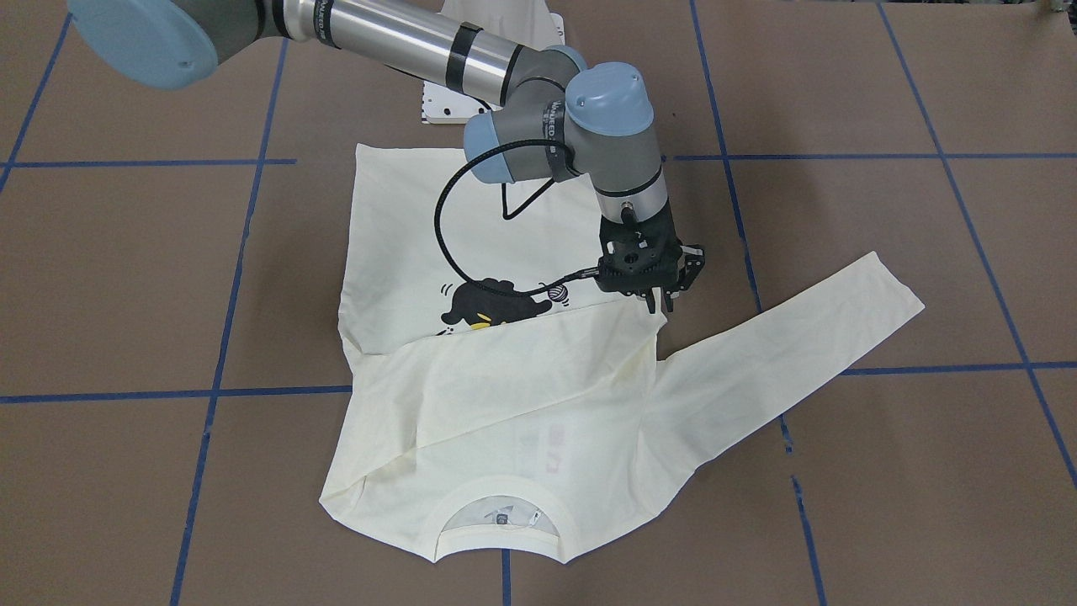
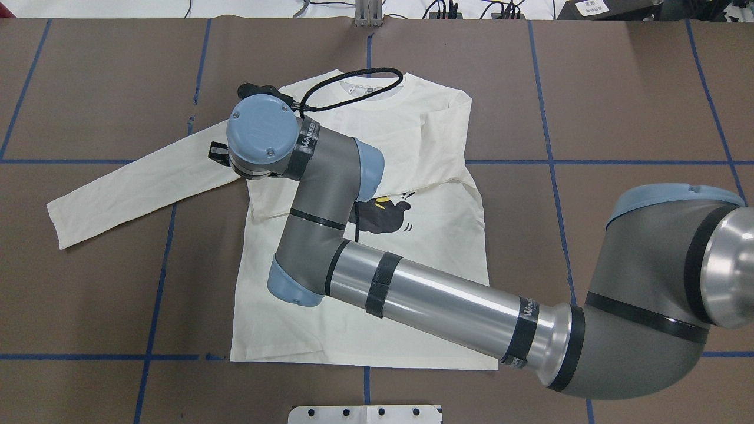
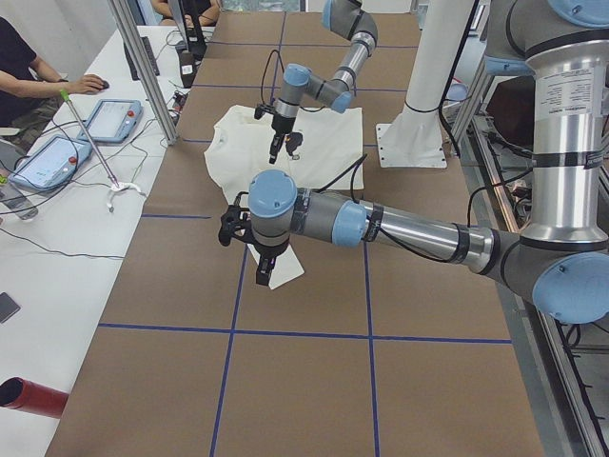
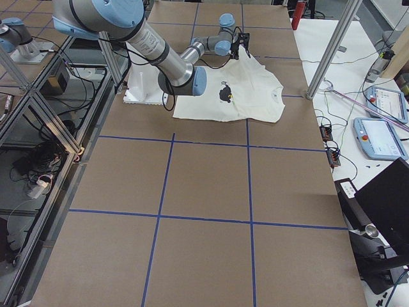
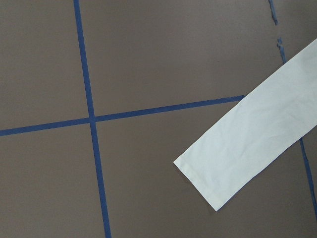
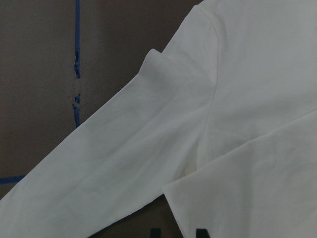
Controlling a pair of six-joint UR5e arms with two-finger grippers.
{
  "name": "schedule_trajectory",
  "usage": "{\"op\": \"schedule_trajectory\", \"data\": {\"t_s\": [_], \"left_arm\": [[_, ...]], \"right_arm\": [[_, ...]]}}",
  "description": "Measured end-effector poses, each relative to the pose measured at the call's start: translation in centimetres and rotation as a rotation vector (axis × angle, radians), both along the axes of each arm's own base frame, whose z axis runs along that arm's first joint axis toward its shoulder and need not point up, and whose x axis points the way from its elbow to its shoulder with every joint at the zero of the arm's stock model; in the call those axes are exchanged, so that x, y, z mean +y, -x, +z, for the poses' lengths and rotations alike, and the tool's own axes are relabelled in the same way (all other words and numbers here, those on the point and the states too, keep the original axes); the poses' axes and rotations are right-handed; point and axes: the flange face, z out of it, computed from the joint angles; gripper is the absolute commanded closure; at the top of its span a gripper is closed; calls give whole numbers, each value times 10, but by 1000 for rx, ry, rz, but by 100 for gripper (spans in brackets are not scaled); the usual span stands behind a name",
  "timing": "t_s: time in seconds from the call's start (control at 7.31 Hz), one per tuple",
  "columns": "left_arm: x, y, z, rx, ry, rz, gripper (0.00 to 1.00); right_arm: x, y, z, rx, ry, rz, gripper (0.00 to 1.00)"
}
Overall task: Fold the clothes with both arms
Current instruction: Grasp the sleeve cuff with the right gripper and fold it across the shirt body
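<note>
T-shirt sleeve stretched flat toward robot's left.
Right end effector nearly closed, at its shoulder end; left end effector over cuff, grip unreadable.

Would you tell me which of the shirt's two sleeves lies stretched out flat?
The sleeve on the robot's left, lying straight; the other sleeve is folded across the T-shirt.

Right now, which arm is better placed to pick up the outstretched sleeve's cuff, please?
Probably the left: the left gripper hovers near the cuff, while the right gripper hangs at that sleeve's shoulder end.
</note>
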Motion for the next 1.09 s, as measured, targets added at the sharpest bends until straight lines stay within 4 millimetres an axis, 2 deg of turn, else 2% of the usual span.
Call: {"op": "schedule_trajectory", "data": {"t_s": [0.14, 0.27, 0.41, 0.55, 0.82, 1.09], "left_arm": [[-2, -5, -3, 3, -7, -2, 0], [-7, -24, -4, 9, -16, 8, 0], [-13, -47, 9, 18, 13, 7, 0], [-17, -71, 35, 31, 69, -6, 1], [-15, -126, 88, 32, 168, -29, 7], [-19, -174, 109, 18, 212, -45, 17]], "right_arm": [[4, 3, -11, -9, -4, 5, 1], [2, -5, -23, -36, 7, 22, 1], [-3, -25, -26, -68, 25, 45, 1], [-9, -57, -6, -83, 40, 63, 1], [-22, -138, 67, -90, 82, 45, 1], [-37, -218, 129, -93, 130, 23, 1]]}}
